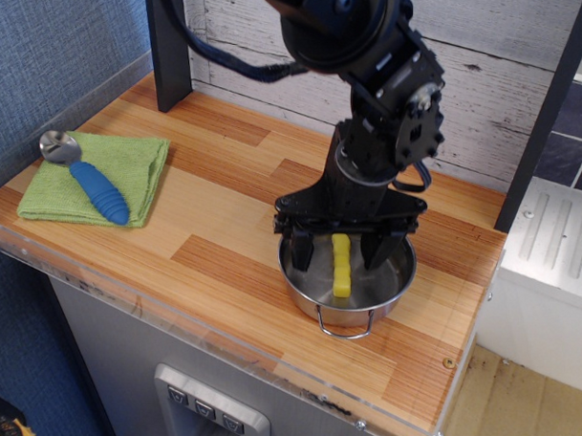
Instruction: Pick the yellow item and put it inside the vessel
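Observation:
The yellow item (341,265), a small ridged yellow bar, lies inside the vessel (389,290), a round shiny steel pot with a wire loop handle at its front. My gripper (340,251) hangs just over the pot with its two black fingers spread wide, one on each side of the bar. The fingers do not touch the bar; it rests free on the pot's bottom.
A folded green cloth (130,165) lies at the left of the wooden counter with a blue-handled metal scoop (91,187) on it. A dark post (168,46) stands at the back left. The counter's front edge runs close to the pot.

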You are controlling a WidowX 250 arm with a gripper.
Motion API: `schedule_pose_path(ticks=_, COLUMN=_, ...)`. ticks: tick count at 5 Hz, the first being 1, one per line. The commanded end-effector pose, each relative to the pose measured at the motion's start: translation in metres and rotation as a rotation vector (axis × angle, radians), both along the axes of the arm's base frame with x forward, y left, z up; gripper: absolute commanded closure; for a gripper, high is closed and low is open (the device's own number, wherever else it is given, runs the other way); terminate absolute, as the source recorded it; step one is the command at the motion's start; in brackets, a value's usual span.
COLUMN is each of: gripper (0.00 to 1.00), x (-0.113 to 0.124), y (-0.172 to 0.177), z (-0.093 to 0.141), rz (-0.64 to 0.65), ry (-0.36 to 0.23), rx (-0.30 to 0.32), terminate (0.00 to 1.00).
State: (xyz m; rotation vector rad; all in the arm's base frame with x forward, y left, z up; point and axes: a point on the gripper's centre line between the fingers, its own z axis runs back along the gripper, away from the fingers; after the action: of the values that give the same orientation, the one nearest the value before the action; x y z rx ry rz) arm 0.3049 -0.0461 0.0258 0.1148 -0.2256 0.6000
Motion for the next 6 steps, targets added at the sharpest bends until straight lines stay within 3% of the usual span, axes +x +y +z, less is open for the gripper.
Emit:
schedule_pose_path(ticks=1, gripper=0.0, x=0.002, y=0.0, z=0.056, rz=-0.007, ry=-0.149, rx=-0.008, terminate=0.0)
schedule_pose_path(ticks=2, gripper=0.0, x=-0.001, y=0.0, z=0.067, rz=-0.024, ry=-0.177, rx=-0.005, terminate=0.0)
schedule_pose_path(ticks=6, gripper=0.0, x=-0.001, y=0.0, z=0.067, rz=-0.024, ry=-0.177, rx=-0.005, terminate=0.0)
